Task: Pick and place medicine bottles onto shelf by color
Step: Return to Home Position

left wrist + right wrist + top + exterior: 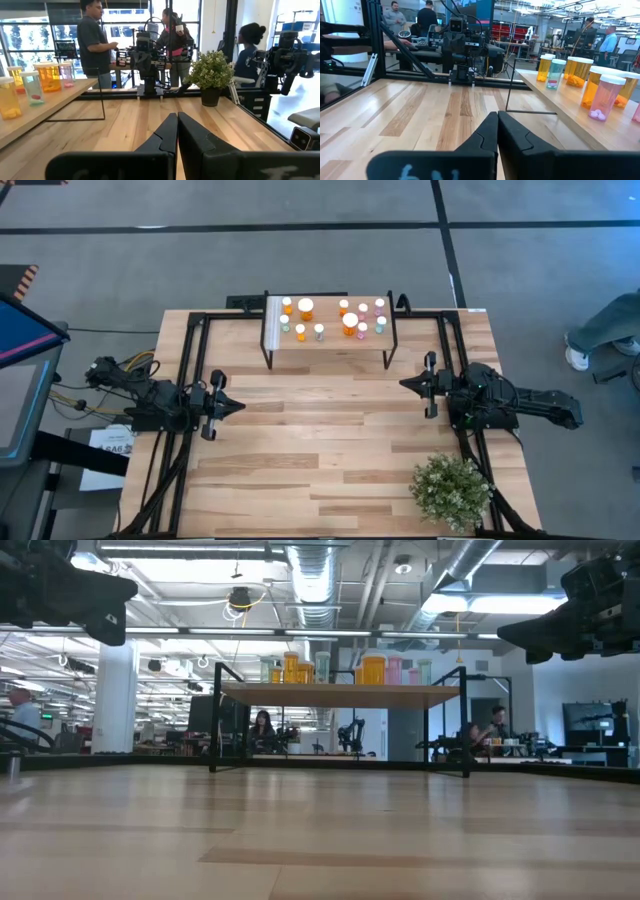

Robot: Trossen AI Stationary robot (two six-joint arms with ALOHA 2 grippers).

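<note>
Several medicine bottles (pixel 349 322) with white caps and orange, pink or teal bodies stand upright on the shelf's wood plank (pixel 330 340) at the table's far middle. They also show in the low view (pixel 374 669), in the left wrist view (pixel 48 76) and in the right wrist view (pixel 605 97). My left gripper (pixel 238 406) hovers shut and empty at the table's left, pointing right. My right gripper (pixel 405 384) hovers shut and empty at the table's right, pointing left. Their fingertips show closed in the wrist views (pixel 177 118) (pixel 497 116).
A bushy green plant (pixel 452 490) stands at the table's near right corner. The shelf's thin black legs (pixel 268 360) stand on the tabletop. People stand and sit in the room beyond the table (pixel 92 40). A person's leg and shoe (pixel 585 340) show off the table's right.
</note>
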